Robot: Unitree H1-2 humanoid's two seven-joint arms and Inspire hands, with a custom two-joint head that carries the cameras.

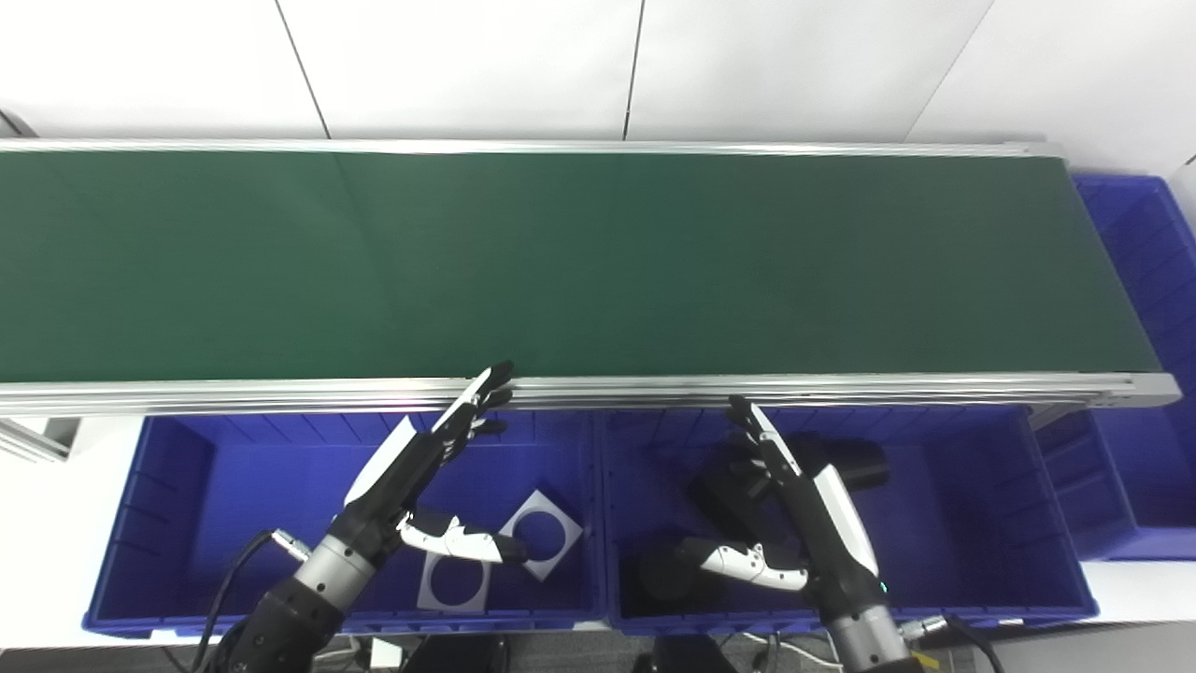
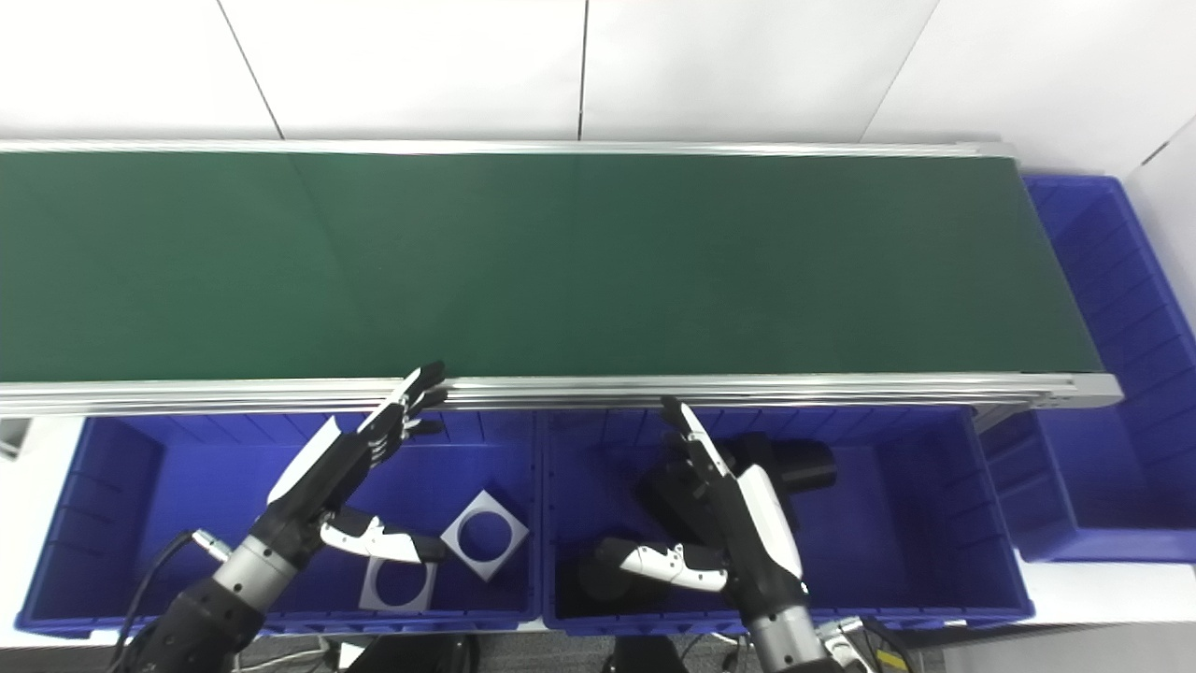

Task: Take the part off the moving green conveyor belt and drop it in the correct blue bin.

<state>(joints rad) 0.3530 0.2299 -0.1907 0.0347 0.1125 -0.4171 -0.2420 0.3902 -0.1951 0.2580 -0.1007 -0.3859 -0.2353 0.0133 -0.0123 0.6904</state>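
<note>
**Materials & finish**

Conveyor belt (image 1: 579,262): matt dark green, smooth, rubbery-looking. Belt frame (image 1: 654,388): bright brushed metal rails. Bins (image 1: 168,486): blue plastic, ribbed walls, slight sheen. Square plates (image 1: 540,535) in left bin: flat grey metal w/ round holes, matt. Black cylinders (image 1: 855,465) in mid bin: dull. Hands (image 1: 425,453): glossy white & black plastic shells.

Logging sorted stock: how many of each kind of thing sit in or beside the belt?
Blue bins: 3
Grey square plates with round holes: 2
Black cylindrical parts: at least 2
Total: at least 7
</note>
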